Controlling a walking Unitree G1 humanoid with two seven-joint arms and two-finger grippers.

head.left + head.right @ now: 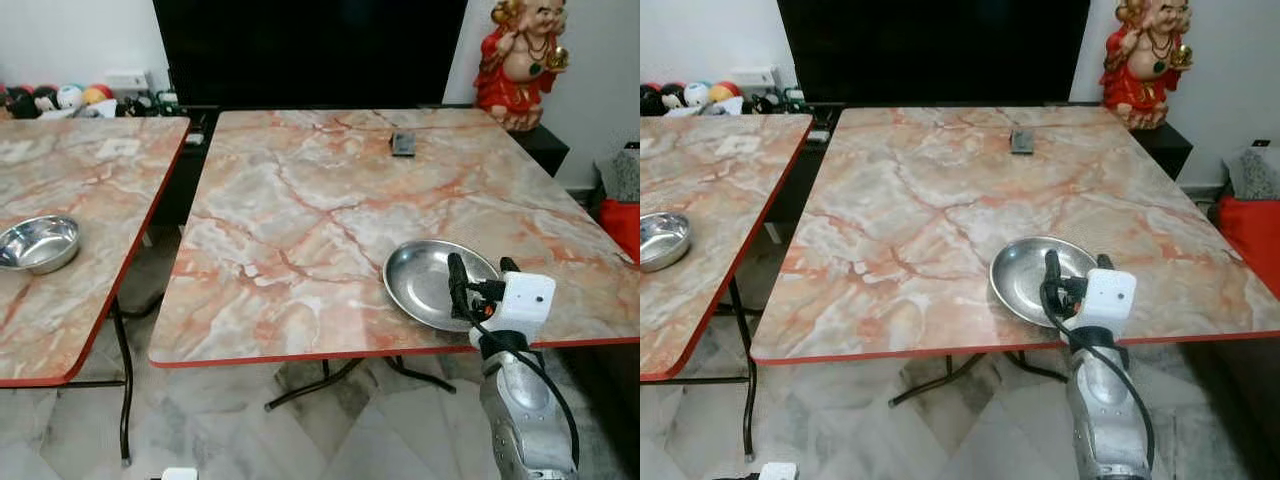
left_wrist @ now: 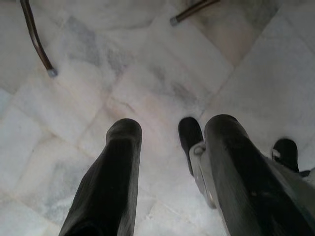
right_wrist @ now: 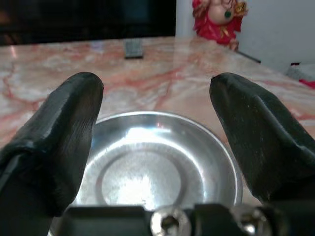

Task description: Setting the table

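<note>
Right wrist view: right gripper point(image 3: 155, 118) reaches level, fingers wide, over steel plate point(image 3: 162, 172)

No readable text, label, brand, number or sign anywhere. The small dark object point(image 1: 403, 143) at the far side of the marble table point(image 1: 300, 220) shows no legible marking, and the red figurine point(image 1: 520, 60) beyond the table's corner carries no lettering that can be made out. The steel plate point(image 1: 425, 280), the steel bowl point(image 1: 40, 242) on the neighbouring table and the white camera housing on the right arm are unmarked as far as can be seen.
</note>
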